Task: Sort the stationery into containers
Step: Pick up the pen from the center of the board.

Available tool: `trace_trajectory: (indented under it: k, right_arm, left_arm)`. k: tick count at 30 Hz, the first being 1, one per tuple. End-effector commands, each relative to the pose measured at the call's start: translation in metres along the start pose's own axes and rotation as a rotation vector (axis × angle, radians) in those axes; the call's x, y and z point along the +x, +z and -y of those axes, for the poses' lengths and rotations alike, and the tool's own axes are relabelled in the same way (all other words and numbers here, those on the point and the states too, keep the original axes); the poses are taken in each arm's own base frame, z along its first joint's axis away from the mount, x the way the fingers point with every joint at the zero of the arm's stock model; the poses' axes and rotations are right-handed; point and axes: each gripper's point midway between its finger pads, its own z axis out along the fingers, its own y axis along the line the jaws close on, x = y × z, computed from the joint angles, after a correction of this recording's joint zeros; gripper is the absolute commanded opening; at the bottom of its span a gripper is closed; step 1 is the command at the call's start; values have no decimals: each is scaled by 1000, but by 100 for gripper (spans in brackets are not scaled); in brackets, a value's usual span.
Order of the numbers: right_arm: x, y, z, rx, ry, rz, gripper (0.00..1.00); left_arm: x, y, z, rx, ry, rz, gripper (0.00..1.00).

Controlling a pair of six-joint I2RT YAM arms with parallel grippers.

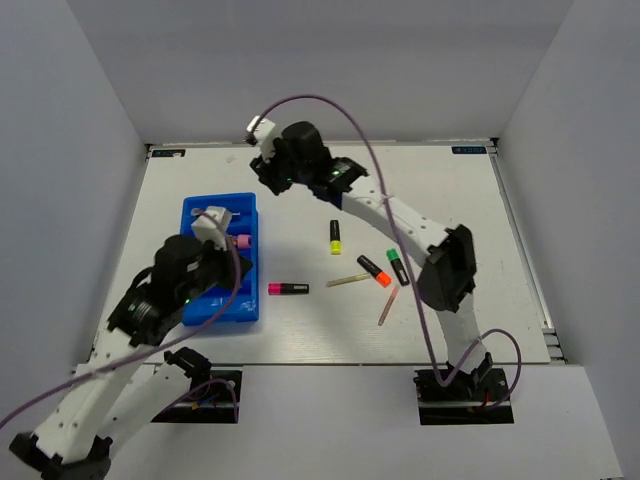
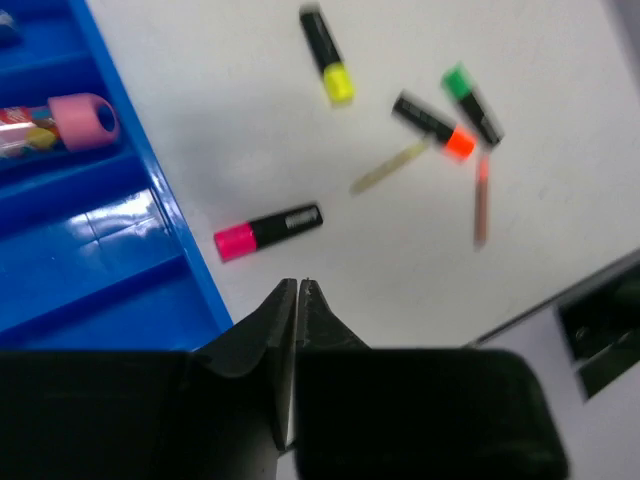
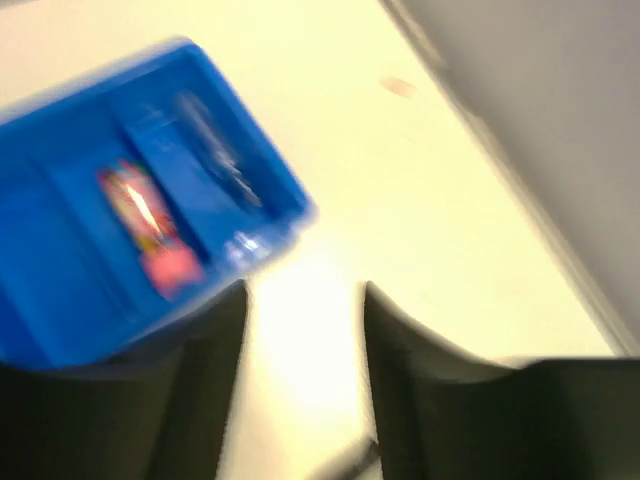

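The blue tray (image 1: 250, 205) lies at the left of the table and holds a pink tube (image 1: 243, 241) and a clear pen (image 3: 215, 150). Loose on the table are a pink-ended highlighter (image 1: 288, 289), a yellow-ended one (image 1: 335, 236), an orange-ended one (image 1: 374, 270), a green-ended one (image 1: 397, 266) and two thin sticks (image 1: 348, 280) (image 1: 386, 306). My left gripper (image 2: 299, 285) is shut on nothing, hovering by the tray's right wall (image 2: 165, 235), just short of the pink-ended highlighter (image 2: 268, 231). My right gripper (image 3: 305, 290) is open and empty beyond the tray's far end, its view blurred.
White walls enclose the table on three sides. My right arm (image 1: 400, 215) stretches diagonally over the table's middle, above and behind the loose highlighters. A purple cable (image 1: 330, 105) arcs over the far part. The table's near edge (image 2: 560, 290) shows in the left wrist view.
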Motion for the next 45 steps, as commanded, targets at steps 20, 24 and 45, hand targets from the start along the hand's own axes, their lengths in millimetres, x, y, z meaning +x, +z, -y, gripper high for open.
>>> trace_trajectory:
  k: [20,24,45]
  right_arm:
    - [206,-291,-46,-285,288,-279,65]
    - [211,-295,-44,-269,296,-269,65]
    - [203,-303,-47,-298,327,-222,65]
  left_arm:
    - [144,136,18,388,858,-1089,71]
    - [153,160,1,327,929,-1081,71]
    - [202,170,-45,271,924,-1212,40]
